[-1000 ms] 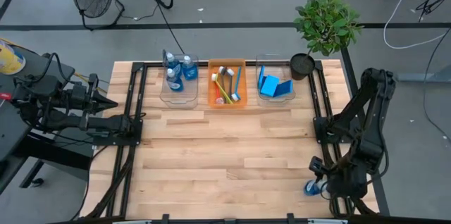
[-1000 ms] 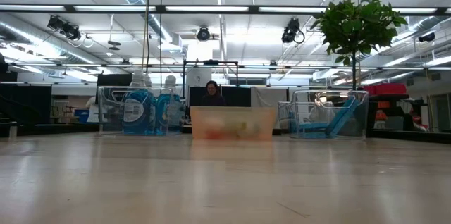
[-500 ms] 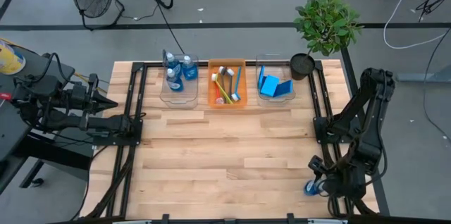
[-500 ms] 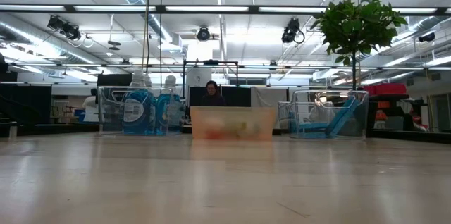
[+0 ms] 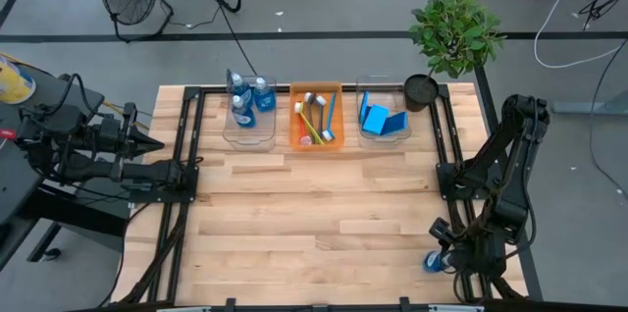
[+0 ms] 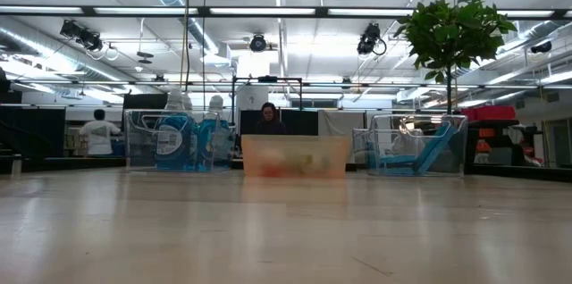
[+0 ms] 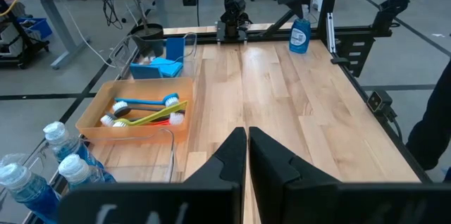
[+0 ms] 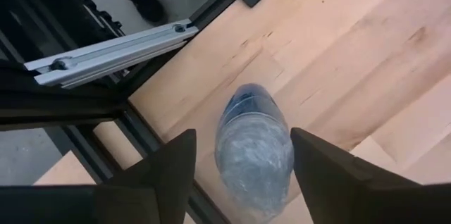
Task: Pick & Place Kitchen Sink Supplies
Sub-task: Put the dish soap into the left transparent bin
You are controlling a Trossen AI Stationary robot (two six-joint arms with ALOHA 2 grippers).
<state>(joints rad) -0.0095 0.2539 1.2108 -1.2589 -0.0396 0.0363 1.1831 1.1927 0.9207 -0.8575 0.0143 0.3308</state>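
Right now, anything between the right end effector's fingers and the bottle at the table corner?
Nothing. In the right wrist view the right end effector straddles the bottle, with an open gap on the left side only and bare wood beyond.

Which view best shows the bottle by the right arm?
The right wrist view: the bottle stands between the right end effector and its open fingers. The high view shows only a blue speck at the table corner, the left wrist view a small far bottle; the low view misses it.
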